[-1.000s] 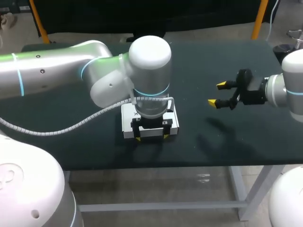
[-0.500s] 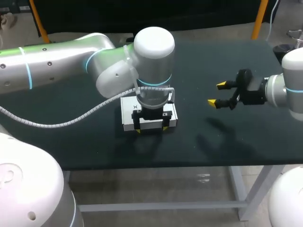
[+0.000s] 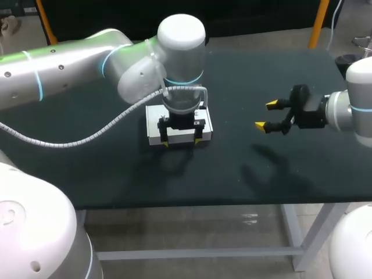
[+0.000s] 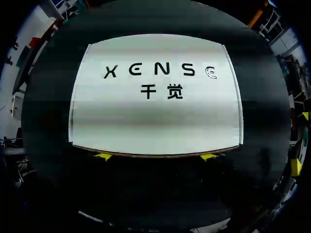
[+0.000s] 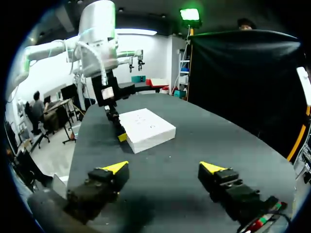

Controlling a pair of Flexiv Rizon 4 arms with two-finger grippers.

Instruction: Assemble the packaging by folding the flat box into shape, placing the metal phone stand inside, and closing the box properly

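Note:
A white closed box [image 3: 153, 125] with dark print on its lid lies flat on the dark table, left of the middle. My left gripper [image 3: 181, 142] points straight down at the box's near edge, open, with both yellow tips against the near side face. In the left wrist view the box [image 4: 155, 97] lies just ahead of the left gripper [image 4: 155, 156]. My right gripper [image 3: 266, 115] hangs open above the table's right part, well apart from the box, with nothing in it. From the right wrist view the box [image 5: 147, 127] lies ahead of my right gripper [image 5: 163, 167]. No phone stand is in view.
The dark table [image 3: 261, 168] is bare between the box and the right gripper. Its front edge runs well below the box. My left arm [image 3: 87, 64] crosses the table's far left part above the surface.
The left gripper has moved toward the table's far side, and the box has slid that way with it, slightly leftward. The right arm has kept still.

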